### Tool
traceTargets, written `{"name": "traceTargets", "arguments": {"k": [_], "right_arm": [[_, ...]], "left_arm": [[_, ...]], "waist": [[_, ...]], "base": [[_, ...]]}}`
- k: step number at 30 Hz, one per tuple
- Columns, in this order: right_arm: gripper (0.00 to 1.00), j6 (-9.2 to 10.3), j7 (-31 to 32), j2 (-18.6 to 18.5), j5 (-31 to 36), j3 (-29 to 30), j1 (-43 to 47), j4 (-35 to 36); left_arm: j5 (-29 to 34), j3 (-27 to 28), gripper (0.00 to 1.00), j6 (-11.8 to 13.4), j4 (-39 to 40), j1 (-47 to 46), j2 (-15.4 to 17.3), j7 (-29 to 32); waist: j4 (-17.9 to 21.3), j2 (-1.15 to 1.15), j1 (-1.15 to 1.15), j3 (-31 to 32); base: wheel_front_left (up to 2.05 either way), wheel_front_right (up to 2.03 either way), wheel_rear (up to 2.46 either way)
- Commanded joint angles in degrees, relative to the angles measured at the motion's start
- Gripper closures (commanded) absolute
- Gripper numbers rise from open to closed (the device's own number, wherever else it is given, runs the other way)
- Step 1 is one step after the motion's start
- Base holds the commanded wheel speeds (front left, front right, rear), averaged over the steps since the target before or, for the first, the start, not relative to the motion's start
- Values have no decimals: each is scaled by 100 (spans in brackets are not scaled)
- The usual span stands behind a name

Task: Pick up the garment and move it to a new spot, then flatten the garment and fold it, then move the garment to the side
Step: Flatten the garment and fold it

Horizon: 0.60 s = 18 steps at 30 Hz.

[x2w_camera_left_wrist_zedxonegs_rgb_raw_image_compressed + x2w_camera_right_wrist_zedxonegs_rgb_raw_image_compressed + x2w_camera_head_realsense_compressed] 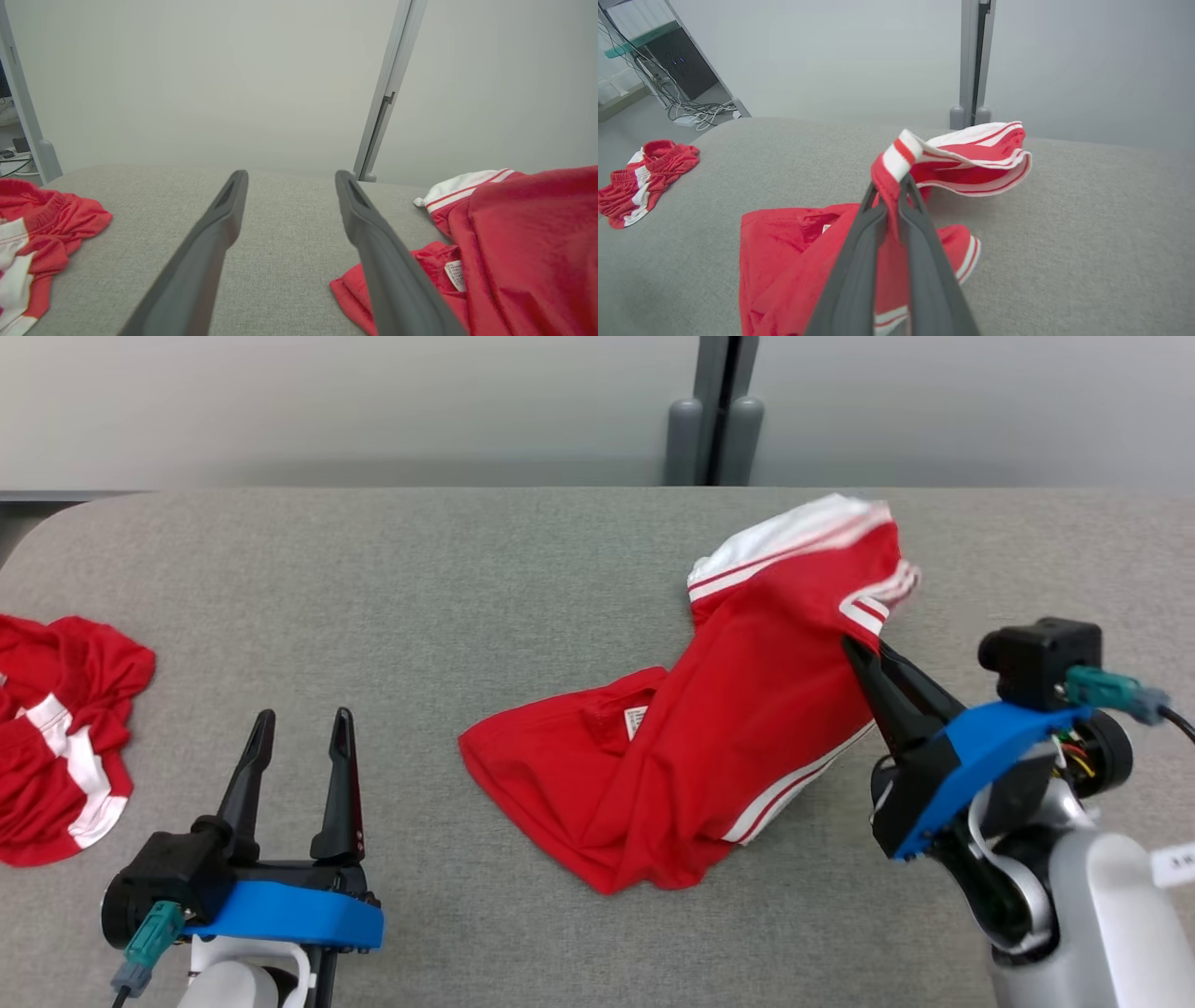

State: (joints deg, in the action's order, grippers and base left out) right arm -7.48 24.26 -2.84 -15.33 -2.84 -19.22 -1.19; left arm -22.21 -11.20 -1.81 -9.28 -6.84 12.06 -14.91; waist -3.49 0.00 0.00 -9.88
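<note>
Holds the garment (728,737) by one striped edge in the right gripper (864,658), fingers pressed together on a fold of red cloth just below the white band (896,161). Suspends that end above the table (467,579), with the rest — the part with the label (635,719) — trailing on the grey surface, right of centre. Reads as the flattening step, with folding not yet begun. Grips at an edge rather than mid-cloth, probably to let the fabric hang long and draw open instead of bunching. Shows in the right wrist view as a tight pinch, loose cloth flaring beyond the tips.

Holds the left gripper (304,714) in the air at the near left, fingers spread, touching nothing and well apart from the garment — likely held in reserve for a second corner at the spreading stage. Leaves a second red piece (56,737) crumpled at the far left of the table, outside this grasp.

Calls next for a set-down with bare table on every side, away from the right edge and from the other piece. Could go wrong in two ways: may slip from so thin a pinch on slick fabric, or may roll under itself at the dragging lower part. Seems light and limp, so likely to follow the gripper with a lag.
</note>
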Motion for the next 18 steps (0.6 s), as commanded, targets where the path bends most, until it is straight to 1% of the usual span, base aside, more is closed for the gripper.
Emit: {"name": "traceTargets", "arguments": {"k": [1, 5, 8, 10, 12, 14, 15, 18], "right_arm": [[100, -3, 84, -12, -78, -12, 212, 368], [100, -3, 311, -12, -209, 15, 600, 1224], [100, -3, 401, -11, -406, 75, 750, 1571], [100, -3, 460, -14, -360, 187, 792, 1613], [100, -3, 503, -11, -357, 352, 730, 1451], [100, -3, 538, -11, -232, 569, 542, 1116], [100, -3, 552, -11, -226, 673, 421, 867], [100, -3, 393, -10, 121, 997, -25, 49]], "left_arm": [[-27, 38, 0, 28, 37, 38, 35, -26], [-19, 20, 0, 53, 82, 25, 43, -20], [-18, 1, 0, 67, 102, 1, 46, -18], [-29, -13, 0, 57, 112, -15, 51, -17], [-31, -42, 0, 38, 109, -53, 41, -13], [-35, -71, 0, 14, 111, -90, 37, -10], [-37, -83, 0, -2, 106, -111, 38, -10], [-21, -144, 0, -23, 97, -203, 25, -4]], "waist": [[90, 0, 0, 54], [155, 0, 0, 44], [157, 0, 0, 21], [148, 0, 0, -9], [116, 0, 0, -49], [78, 0, 0, -100], [56, 0, 0, -128], [-53, 0, 0, -243]], "base": [[0, 0, 0], [0, 0, 0], [0, 0, 0], [0, 0, 0], [0, 0, 0], [0, 0, 0], [0, 0, 0], [0, 0, 0]]}}
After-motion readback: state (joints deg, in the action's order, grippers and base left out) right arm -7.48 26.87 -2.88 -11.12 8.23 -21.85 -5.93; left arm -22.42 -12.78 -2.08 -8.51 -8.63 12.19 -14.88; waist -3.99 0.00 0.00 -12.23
